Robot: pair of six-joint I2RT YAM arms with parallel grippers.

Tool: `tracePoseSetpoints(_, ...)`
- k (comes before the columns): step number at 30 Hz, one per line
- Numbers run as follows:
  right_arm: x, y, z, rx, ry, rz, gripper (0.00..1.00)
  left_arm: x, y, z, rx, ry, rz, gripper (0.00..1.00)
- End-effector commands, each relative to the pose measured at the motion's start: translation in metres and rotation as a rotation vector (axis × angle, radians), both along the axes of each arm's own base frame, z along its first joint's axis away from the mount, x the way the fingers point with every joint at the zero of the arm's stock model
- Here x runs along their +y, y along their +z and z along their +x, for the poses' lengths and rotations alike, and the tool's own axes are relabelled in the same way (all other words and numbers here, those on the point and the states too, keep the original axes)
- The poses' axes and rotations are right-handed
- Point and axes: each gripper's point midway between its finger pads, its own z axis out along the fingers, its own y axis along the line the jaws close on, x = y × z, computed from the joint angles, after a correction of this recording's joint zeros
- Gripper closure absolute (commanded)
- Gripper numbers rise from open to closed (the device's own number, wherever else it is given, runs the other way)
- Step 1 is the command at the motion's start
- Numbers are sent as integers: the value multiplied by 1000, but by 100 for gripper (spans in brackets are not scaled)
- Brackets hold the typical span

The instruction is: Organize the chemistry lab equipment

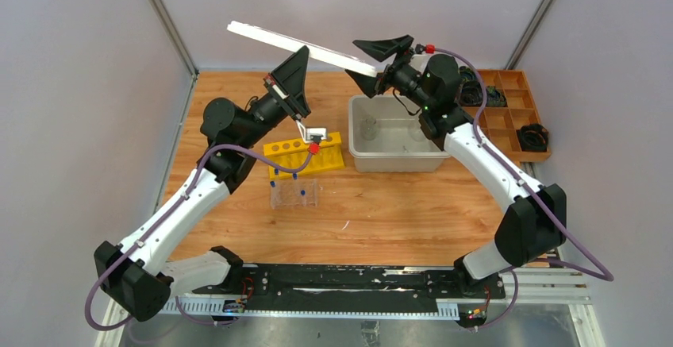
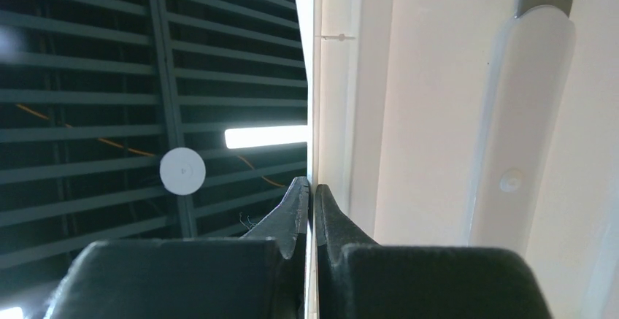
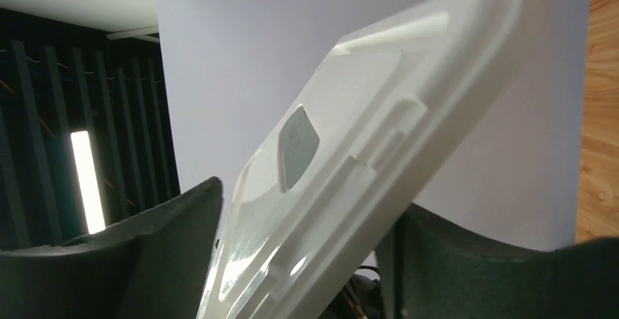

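The left claw (image 2: 310,189) is clamping the flat white plastic lid (image 1: 270,39) by its edge, aloft by the grey bin (image 1: 397,161) of small clear glass vessels (image 1: 369,130), while the wide-open right claw (image 1: 363,61) is straddling its end, seemingly for handover

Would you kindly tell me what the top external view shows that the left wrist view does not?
Only the top external view shows the yellow plastic tube rack, the clear plastic tube rack, the grey plastic bin and the right gripper. Only the left wrist view shows the dark slatted ceiling. Both show the left gripper pinching the flat white plastic lid.
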Motion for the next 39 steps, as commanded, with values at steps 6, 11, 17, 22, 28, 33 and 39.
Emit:
tracePoseSetpoints(6,-29,37,6,-141,-109,68,68,-7,-2,-20,-81,-50,24,100)
tracePoseSetpoints(11,-37,50,10,-217,-126,78,83,-15,-20,-21,-76,-83,69,59)
tracePoseSetpoints(17,-84,52,17,-289,-233,-44,89,-14,-58,-1,43,-38,91,0)
tracePoseSetpoints(22,-145,24,16,-263,-364,-237,89,1,-108,17,366,30,83,0)
tracePoseSetpoints(28,-193,-42,-1,-151,-385,-381,91,32,-182,28,973,224,111,0)
tracePoseSetpoints(33,-204,-82,-19,-98,-377,-415,93,37,-174,33,1392,311,-263,0)
tracePoseSetpoints(39,-200,-113,-35,-70,-327,-500,94,17,-172,27,1710,292,-593,0)
